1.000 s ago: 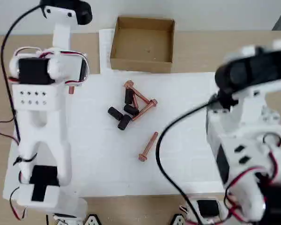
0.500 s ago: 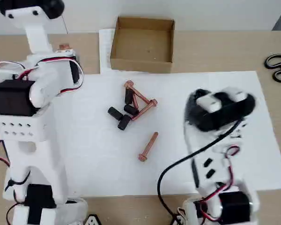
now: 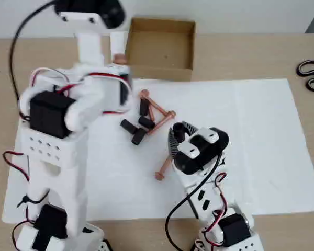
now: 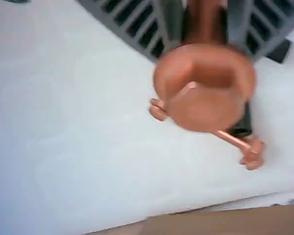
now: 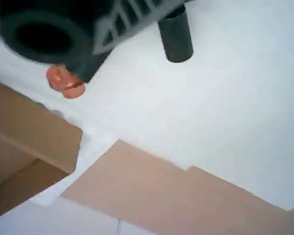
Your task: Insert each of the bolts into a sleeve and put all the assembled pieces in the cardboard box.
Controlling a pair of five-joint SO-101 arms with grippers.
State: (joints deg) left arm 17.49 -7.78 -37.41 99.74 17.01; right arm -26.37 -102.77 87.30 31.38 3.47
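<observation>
Grips a bolt (image 4: 204, 88), head outward, with the left gripper's (image 3: 118, 58) fingers clamped on its shaft, just beside the box (image 3: 158, 72) at its nine o'clock. Pinches a black sleeve (image 5: 41, 36) in the right gripper (image 3: 176, 137), at four o'clock of the pile (image 3: 146, 117) of bolts and sleeves. Shows a loose bolt (image 3: 165, 167) flat on the paper (image 3: 261, 136), near that gripper at its seven o'clock.

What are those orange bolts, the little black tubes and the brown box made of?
The bolts look like copper-coloured metal or plastic, with a dull sheen; I can't tell which. The sleeves look like matte black plastic or rubber, no glare. The box is plain brown cardboard, unprinted, with folded walls.
</observation>
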